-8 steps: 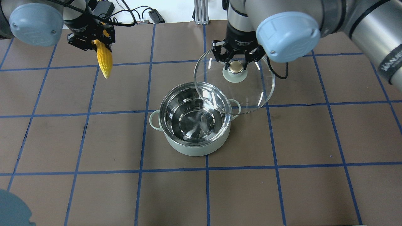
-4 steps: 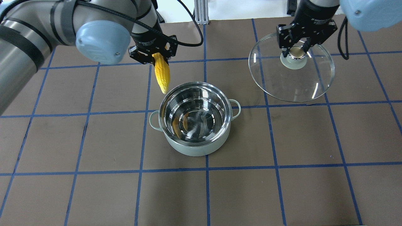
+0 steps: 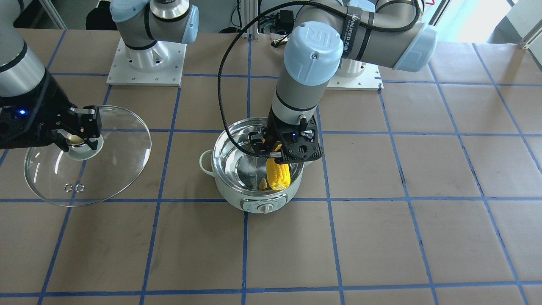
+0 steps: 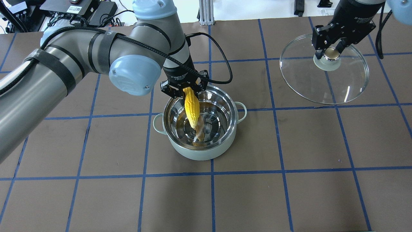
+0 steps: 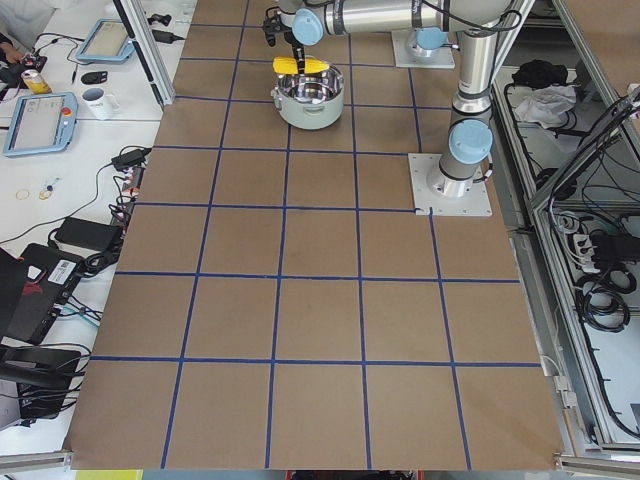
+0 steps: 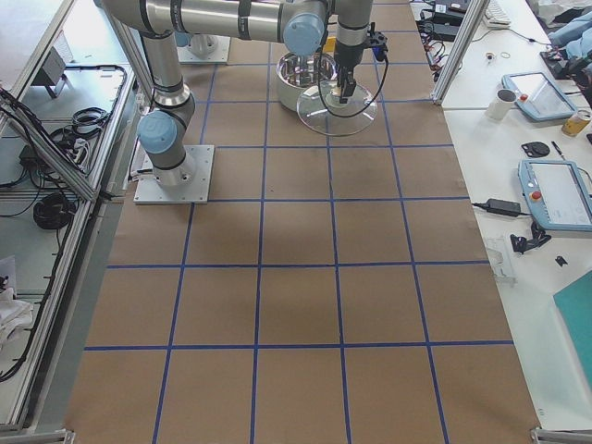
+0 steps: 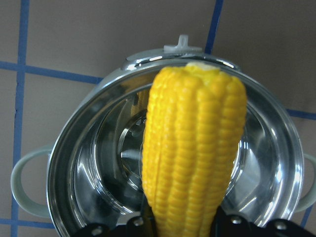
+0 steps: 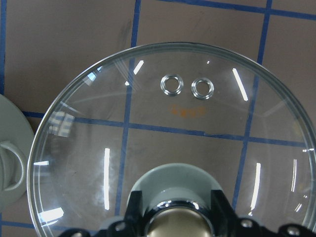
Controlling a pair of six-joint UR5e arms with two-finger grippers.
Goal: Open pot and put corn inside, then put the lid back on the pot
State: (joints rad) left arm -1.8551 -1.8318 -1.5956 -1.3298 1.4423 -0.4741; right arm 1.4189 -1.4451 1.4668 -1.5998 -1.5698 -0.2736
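Corn [image 4: 191, 108] has swung in over the pot [image 4: 199, 154], level between the left fingers [image 4: 170, 91] clamping it. Right fingers [image 4: 320, 48], gripping the lid [image 4: 344, 87], have pulled well clear. Release looks next.

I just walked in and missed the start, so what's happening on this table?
The left gripper holds the corn level over the open pot, all of it above the rim, not yet released. The right gripper is shut on the lid and holds it off to the pot's side. The lid is not yet back on.
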